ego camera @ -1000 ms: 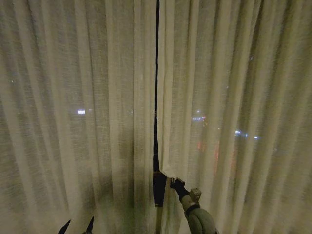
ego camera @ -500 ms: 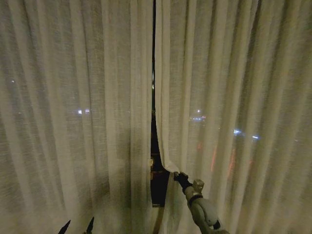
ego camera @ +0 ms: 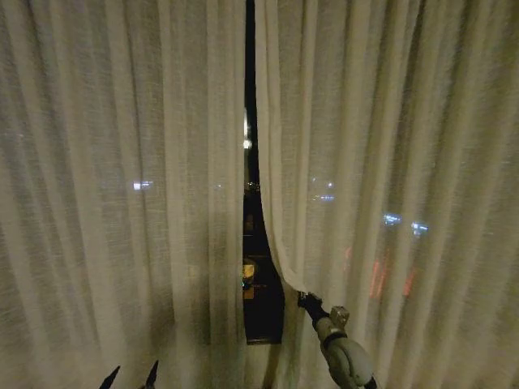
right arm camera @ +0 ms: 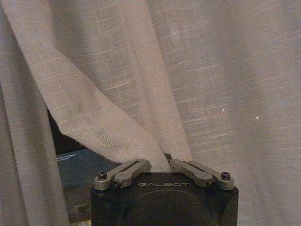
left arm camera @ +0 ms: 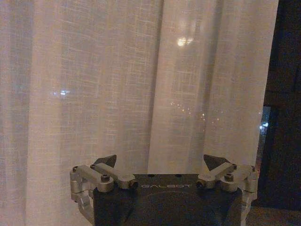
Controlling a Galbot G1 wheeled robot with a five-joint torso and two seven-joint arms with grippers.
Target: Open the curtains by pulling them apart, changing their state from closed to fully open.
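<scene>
Head view: curtains hang as two sheer cream panels, left panel [ego camera: 122,203] and right panel [ego camera: 389,178], filling the window. Narrow dark gap [ego camera: 253,243] between them, slim at the top, wider low down where the right panel's inner edge is drawn aside. Right gripper [ego camera: 305,301] sits low, just right of the gap, at that inner edge; arm comes up from the bottom edge. Left gripper [ego camera: 130,376] is low at the bottom left, two dark fingertips apart, in front of the left panel.

Left wrist view: left gripper [left arm camera: 160,162] fingers spread wide, nothing between them. Pleated left panel [left arm camera: 131,84] straight ahead, apart from the tips. Dark window strip [left arm camera: 284,117] beside the panel's edge.

Right wrist view: right gripper [right arm camera: 164,160] fingers pressed together, pinching a fold of the right panel [right arm camera: 108,127]. Fabric pulls taut into a diagonal crease running to the pinch. Dark opening [right arm camera: 66,141] shows beside the pulled edge.
</scene>
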